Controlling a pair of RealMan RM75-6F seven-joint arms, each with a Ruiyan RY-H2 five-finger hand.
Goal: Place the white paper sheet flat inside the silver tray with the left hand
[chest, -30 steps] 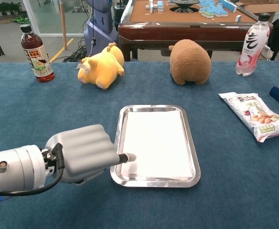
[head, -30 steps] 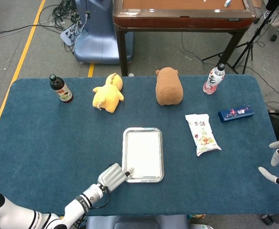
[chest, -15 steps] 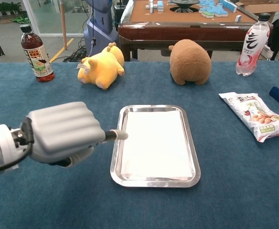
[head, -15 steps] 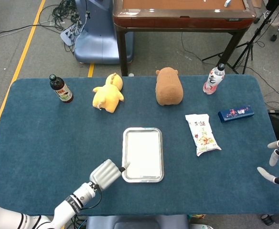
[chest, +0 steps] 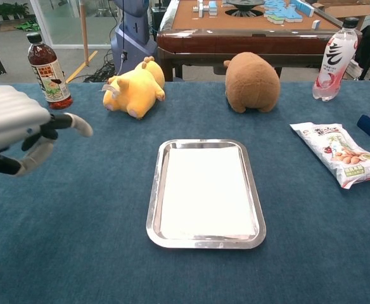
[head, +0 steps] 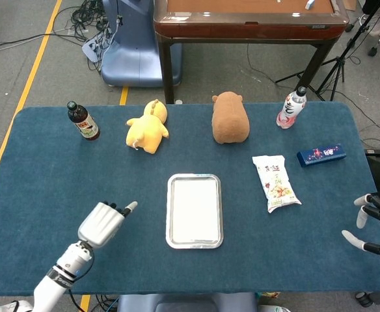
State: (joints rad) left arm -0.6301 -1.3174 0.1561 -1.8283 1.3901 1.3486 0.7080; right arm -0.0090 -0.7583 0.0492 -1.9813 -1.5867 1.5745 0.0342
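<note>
Two hands show at the frame's edges: the left hand [head: 102,223] hovers in the lower left of the head view, well apart from the silver tray [head: 170,221], fingers loosely spread and holding nothing. At center, the white paper sheet [head: 194,209] lies flat inside that tray. At the lower right edge, the right hand [head: 372,224] shows fingers apart, empty.

Bright, even indoor light in both views, with only soft, faint shadows. Just right of the left hand [chest: 11,126], the silver tray [chest: 154,190] shows mild glare along its rim. That close hand looks slightly soft; everything else is sharp.
</note>
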